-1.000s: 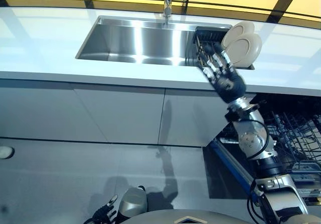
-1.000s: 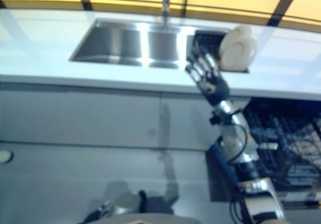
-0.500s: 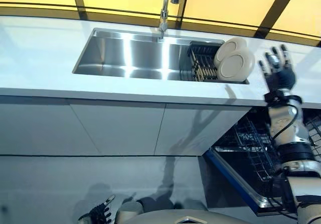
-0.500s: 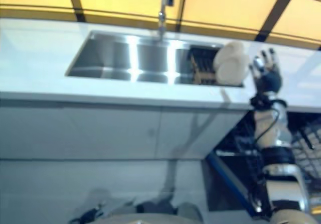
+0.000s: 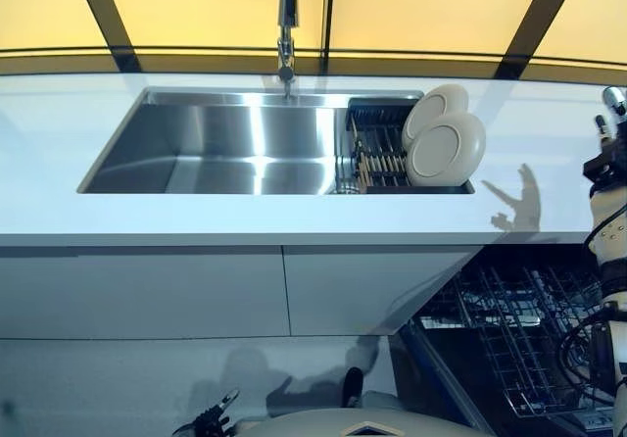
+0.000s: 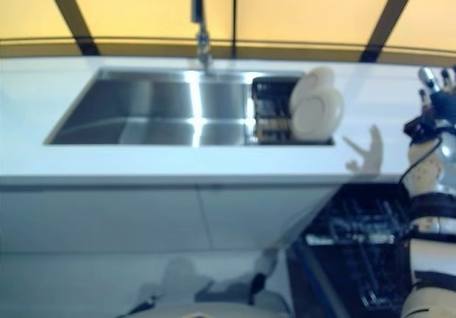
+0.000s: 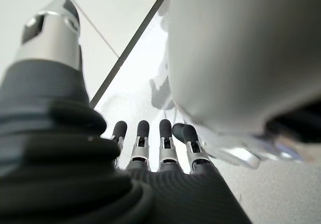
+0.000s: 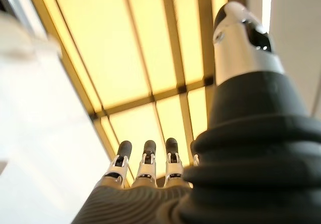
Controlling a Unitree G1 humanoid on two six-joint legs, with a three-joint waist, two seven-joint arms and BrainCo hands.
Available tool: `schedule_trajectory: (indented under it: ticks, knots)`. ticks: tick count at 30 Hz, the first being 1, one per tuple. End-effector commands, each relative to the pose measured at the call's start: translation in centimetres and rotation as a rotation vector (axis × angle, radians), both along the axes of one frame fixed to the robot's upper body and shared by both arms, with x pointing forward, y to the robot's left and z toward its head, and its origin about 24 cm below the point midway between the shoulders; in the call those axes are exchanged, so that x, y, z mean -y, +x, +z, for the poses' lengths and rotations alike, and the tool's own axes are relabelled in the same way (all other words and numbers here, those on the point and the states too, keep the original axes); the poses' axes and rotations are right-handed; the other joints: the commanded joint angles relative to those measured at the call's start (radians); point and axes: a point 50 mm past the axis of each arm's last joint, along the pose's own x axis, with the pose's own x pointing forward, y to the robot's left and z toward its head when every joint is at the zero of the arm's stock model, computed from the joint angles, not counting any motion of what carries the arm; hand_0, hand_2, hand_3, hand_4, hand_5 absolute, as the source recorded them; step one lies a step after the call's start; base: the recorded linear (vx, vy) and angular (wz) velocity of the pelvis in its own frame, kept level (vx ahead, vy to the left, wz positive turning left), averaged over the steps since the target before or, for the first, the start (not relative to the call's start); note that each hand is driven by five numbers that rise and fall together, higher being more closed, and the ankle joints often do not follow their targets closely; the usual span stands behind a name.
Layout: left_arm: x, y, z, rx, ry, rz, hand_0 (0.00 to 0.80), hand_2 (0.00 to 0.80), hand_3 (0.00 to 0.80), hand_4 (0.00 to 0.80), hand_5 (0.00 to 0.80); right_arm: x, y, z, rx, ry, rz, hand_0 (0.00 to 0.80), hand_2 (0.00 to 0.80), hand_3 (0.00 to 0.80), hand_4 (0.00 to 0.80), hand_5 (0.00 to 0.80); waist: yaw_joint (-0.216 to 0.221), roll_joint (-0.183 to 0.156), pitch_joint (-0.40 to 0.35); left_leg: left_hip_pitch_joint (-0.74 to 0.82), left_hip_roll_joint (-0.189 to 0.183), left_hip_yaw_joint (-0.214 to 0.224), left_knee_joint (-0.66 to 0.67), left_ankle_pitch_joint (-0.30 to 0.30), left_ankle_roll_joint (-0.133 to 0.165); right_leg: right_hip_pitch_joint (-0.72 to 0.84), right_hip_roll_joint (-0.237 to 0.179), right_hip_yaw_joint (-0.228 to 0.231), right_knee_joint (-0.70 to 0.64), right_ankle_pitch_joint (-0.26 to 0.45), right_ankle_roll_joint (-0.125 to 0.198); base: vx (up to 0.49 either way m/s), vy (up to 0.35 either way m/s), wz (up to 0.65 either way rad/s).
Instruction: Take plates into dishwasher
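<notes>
Two cream plates [image 5: 446, 149] stand on edge, one behind the other, in a black dish rack [image 5: 377, 153] at the right end of the steel sink [image 5: 216, 153]. My right hand [image 5: 609, 138] is raised at the far right over the counter, well to the right of the plates and apart from them. Its fingers [image 8: 145, 166] are straight and hold nothing. The open dishwasher's wire rack [image 5: 524, 324] shows below the counter on the right. My left hand [image 5: 211, 424] hangs low near the floor, with its fingers [image 7: 143, 138] straight and empty.
A white counter [image 5: 245, 219] runs across the view with a tall faucet [image 5: 286, 25] behind the sink. White cabinet fronts [image 5: 196, 290] sit under it. Yellow window panes [image 5: 196, 6] with dark bars back the counter.
My right hand has swung from just in front of the rack and plates out to the far right, still empty. The camera has shifted too; the plates stay in the rack.
</notes>
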Motion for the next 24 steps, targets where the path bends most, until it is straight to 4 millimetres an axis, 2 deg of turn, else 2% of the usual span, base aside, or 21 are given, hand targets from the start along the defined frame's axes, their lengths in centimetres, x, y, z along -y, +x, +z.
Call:
schedule_trajectory:
  ticks: [1, 3, 6, 8, 10, 11, 13, 14, 16, 17, 18, 19, 20, 22, 23, 24]
  knots:
    - [-2.2, 1.4, 0.7, 0.029, 0.07, -0.088, 0.0, 0.0, 0.0, 0.0, 0.0, 0.7, 0.5, 3.5, 0.033, -0.092, -0.036, 0.0, 0.0, 0.0, 0.0, 0.0, 0.014, -0.06, 0.029, -0.032, -0.089, -0.004, -0.011, 0.021, 0.062, 0.0, -0.127, 0.005, 0.033, 0.012, 0.19, 0.08, -0.081, -0.01]
    - [-2.6, 1.4, 0.8, 0.028, 0.087, -0.094, 0.0, 0.0, 0.0, 0.0, 0.0, 0.7, 0.5, 3.6, 0.013, -0.117, -0.017, 0.0, 0.0, 0.0, 0.0, 0.0, 0.014, -0.06, 0.041, -0.034, -0.093, -0.002, -0.008, 0.02, 0.066, -0.017, -0.137, -0.003, 0.058, 0.013, 0.194, 0.076, -0.091, 0.06]
    - [-3.1, 1.0, 0.9, 0.018, 0.114, -0.073, 0.0, 0.0, 0.0, 0.0, 0.0, 0.0, 0.9, 3.5, 0.012, -0.123, 0.019, 0.0, 0.0, 0.0, 0.0, 0.0, 0.02, -0.058, 0.051, -0.038, -0.088, 0.032, 0.007, 0.02, 0.069, -0.035, -0.159, -0.055, 0.119, -0.007, 0.191, 0.037, -0.081, -0.12]
    - [-3.6, 1.2, 1.0, 0.014, 0.134, -0.051, 0.0, 0.0, 0.0, 0.0, 0.0, -1.2, 1.5, 3.4, 0.0, -0.151, 0.049, 0.0, 0.0, 0.0, 0.0, 0.0, 0.029, -0.055, 0.063, -0.048, -0.082, 0.051, 0.027, 0.017, 0.071, -0.042, -0.163, -0.096, 0.154, -0.034, 0.183, 0.031, -0.099, -0.45]
    - [-3.8, 1.3, 1.1, 0.009, 0.142, -0.041, 0.0, 0.0, 0.0, 0.0, 0.0, -1.8, 2.0, 3.0, -0.039, -0.175, 0.068, 0.0, 0.0, 0.0, 0.0, 0.0, 0.03, -0.053, 0.061, -0.041, -0.076, 0.054, 0.033, 0.013, 0.069, -0.047, -0.161, -0.108, 0.174, -0.053, 0.175, 0.097, -0.09, -0.32]
    - [-3.7, 1.4, 1.1, 0.007, 0.142, -0.033, 0.0, 0.0, 0.0, 0.0, 0.0, -1.9, 2.2, 2.8, -0.061, -0.179, 0.076, 0.0, 0.0, 0.0, 0.0, 0.0, 0.028, -0.051, 0.054, -0.03, -0.065, 0.056, 0.045, 0.005, 0.061, -0.044, -0.156, -0.113, 0.179, -0.067, 0.161, 0.142, -0.088, -0.17]
    - [-3.6, 1.4, 1.0, -0.004, 0.145, -0.019, 0.0, 0.0, 0.0, 0.0, 0.0, -2.1, 2.4, 2.4, -0.099, -0.194, 0.115, 0.0, 0.0, 0.0, 0.0, 0.0, 0.021, -0.049, 0.041, -0.006, -0.049, 0.046, 0.082, -0.022, 0.045, -0.04, -0.142, -0.105, 0.176, -0.081, 0.137, 0.145, -0.078, -0.09]
    - [-3.5, 1.3, 1.0, -0.011, 0.14, -0.008, 0.0, 0.0, 0.0, 0.0, 0.0, -2.4, 2.7, 2.2, -0.111, -0.197, 0.156, 0.0, 0.0, 0.0, 0.0, 0.0, 0.015, -0.043, 0.031, 0.002, -0.027, 0.034, 0.16, -0.003, 0.021, -0.029, -0.117, -0.093, 0.166, -0.096, 0.111, 0.124, -0.083, -0.13]
    - [-3.2, 1.3, 0.9, 0.005, 0.121, 0.012, 0.0, 0.0, 0.0, 0.0, 0.0, -3.2, 3.1, 1.7, -0.13, -0.213, 0.212, 0.0, 0.0, 0.0, 0.0, 0.0, 0.017, -0.044, 0.031, -0.071, -0.006, 0.005, 0.376, 0.116, -0.018, 0.015, -0.086, -0.075, 0.129, -0.113, 0.068, 0.138, -0.106, -0.16]
    - [-2.8, 1.4, 0.8, 0.014, 0.103, 0.02, 0.0, 0.0, 0.0, 0.0, 0.0, -3.7, 3.4, 1.6, -0.125, -0.219, 0.241, 0.0, 0.0, 0.0, 0.0, 0.0, 0.036, -0.058, 0.046, -0.184, -0.018, -0.017, 0.502, 0.163, -0.024, 0.058, -0.082, -0.05, 0.105, -0.121, 0.049, 0.166, -0.068, -0.24]
    - [-2.5, 1.6, 0.8, 0.026, 0.09, 0.022, 0.0, 0.0, 0.0, 0.0, 0.0, -4.2, 3.6, 1.6, -0.116, -0.215, 0.267, 0.0, 0.0, 0.0, 0.0, 0.0, 0.048, -0.065, 0.053, -0.257, -0.032, -0.026, 0.52, 0.184, -0.019, 0.083, -0.083, -0.034, 0.093, -0.127, 0.045, 0.198, 0.024, -0.42]
    - [-2.2, 1.8, 0.7, 0.035, 0.079, 0.026, 0.0, 0.0, 0.0, 0.0, 0.0, -4.8, 3.8, 1.5, -0.112, -0.224, 0.292, 0.0, 0.0, 0.0, 0.0, 0.0, 0.062, -0.058, 0.063, -0.3, -0.035, -0.026, 0.485, 0.18, -0.014, 0.114, -0.075, -0.014, 0.082, -0.139, 0.049, 0.205, 0.159, -0.65]
    - [-1.9, 2.0, 0.7, 0.042, 0.063, 0.027, 0.0, 0.0, 0.0, 0.0, 0.0, -5.5, 4.2, 1.5, -0.112, -0.254, 0.304, 0.0, 0.0, 0.0, 0.0, 0.0, 0.076, -0.046, 0.072, -0.302, -0.025, -0.011, 0.394, 0.171, -0.012, 0.141, -0.069, 0.005, 0.069, -0.146, 0.063, 0.22, 0.254, -0.8]
    - [-1.7, 2.4, 0.7, 0.065, 0.047, 0.017, 0.0, 0.0, 0.0, 0.0, 0.0, -6.6, 4.7, 1.9, -0.096, -0.288, 0.319, 0.0, 0.0, 0.0, 0.0, 0.0, 0.1, -0.023, 0.084, -0.349, -0.001, -0.005, 0.22, 0.234, -0.025, 0.181, -0.054, 0.033, 0.051, -0.154, 0.081, 0.213, 0.236, -0.77]
    - [-1.5, 2.9, 0.8, 0.081, 0.035, 0.001, 0.0, 0.0, 0.0, 0.0, 0.0, -7.3, 4.9, 2.6, -0.073, -0.312, 0.306, 0.0, 0.0, 0.0, 0.0, 0.0, 0.115, -0.02, 0.104, -0.367, -0.009, -0.025, 0.21, 0.263, -0.032, 0.206, -0.06, 0.058, 0.043, -0.16, 0.086, 0.139, 0.147, -0.87]
    - [-1.5, 3.2, 0.9, 0.094, 0.033, -0.003, 0.0, 0.0, 0.0, 0.0, 0.0, -7.5, 4.9, 2.9, -0.067, -0.32, 0.297, 0.0, 0.0, 0.0, 0.0, 0.0, 0.115, -0.026, 0.106, -0.367, -0.022, -0.035, 0.225, 0.24, -0.026, 0.207, -0.07, 0.063, 0.038, -0.158, 0.092, 0.112, 0.177, -1.01]
